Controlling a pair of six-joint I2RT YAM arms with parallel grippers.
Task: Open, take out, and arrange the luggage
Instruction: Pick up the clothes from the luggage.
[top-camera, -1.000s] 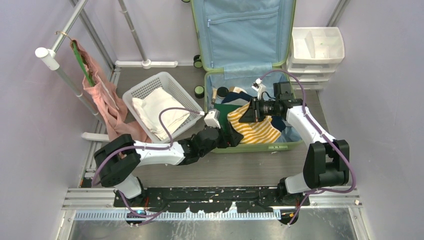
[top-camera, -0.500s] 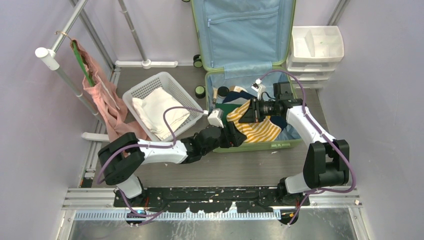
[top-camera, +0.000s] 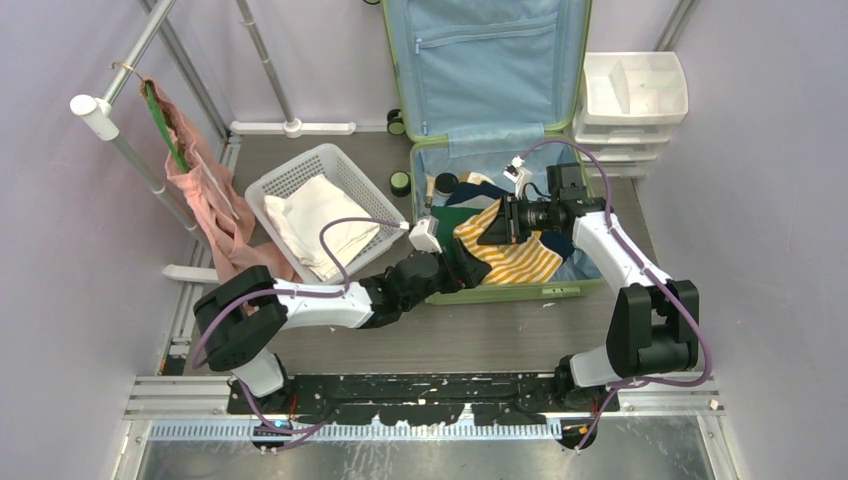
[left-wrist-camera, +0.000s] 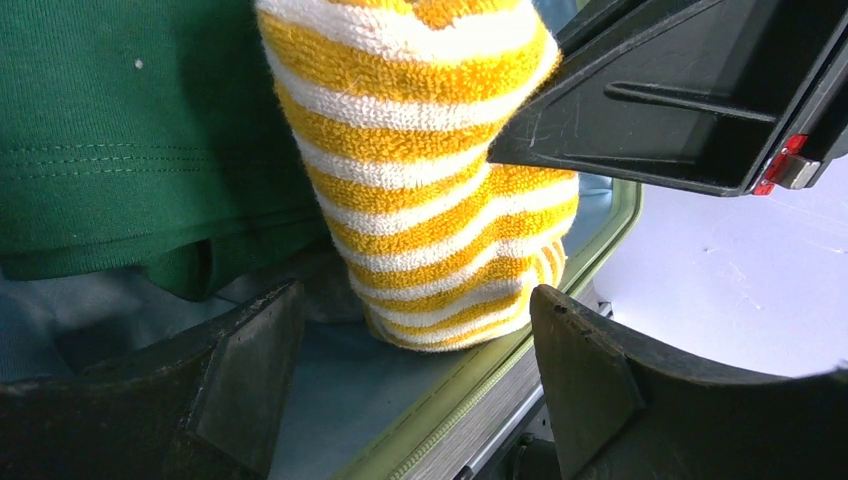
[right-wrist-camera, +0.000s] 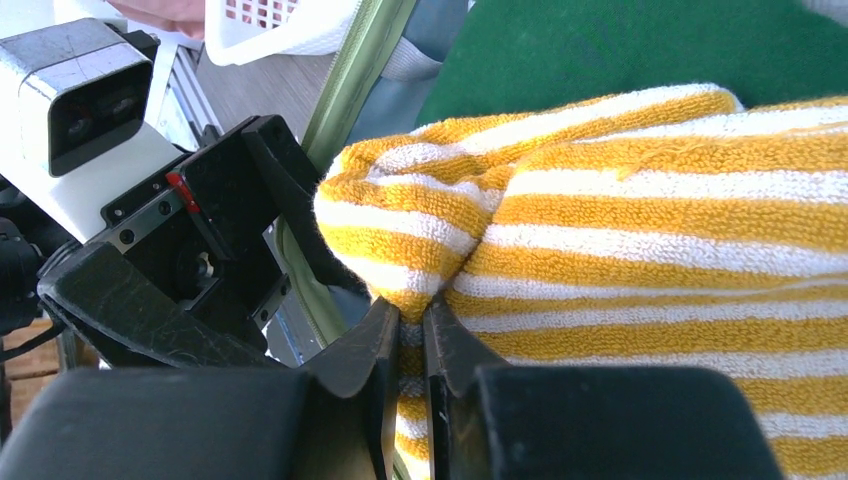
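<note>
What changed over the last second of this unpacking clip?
The left arm edged slightly forward, carrying the open left gripper a little further over the near rim of the luggage, beside the yellow striped towel. Nothing was grasped or released. The right gripper stayed shut on the towel; white basket and drawer unit did not move.

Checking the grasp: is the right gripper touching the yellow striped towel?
Touching. The right wrist view shows the right gripper pinched shut on a fold of the towel.

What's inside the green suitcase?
In the suitcase, a yellow-and-white striped towel lies on top, partly over a green cloth and some dark clothes. Pale blue lining shows too. Whatever is under the clothes is covered.
</note>
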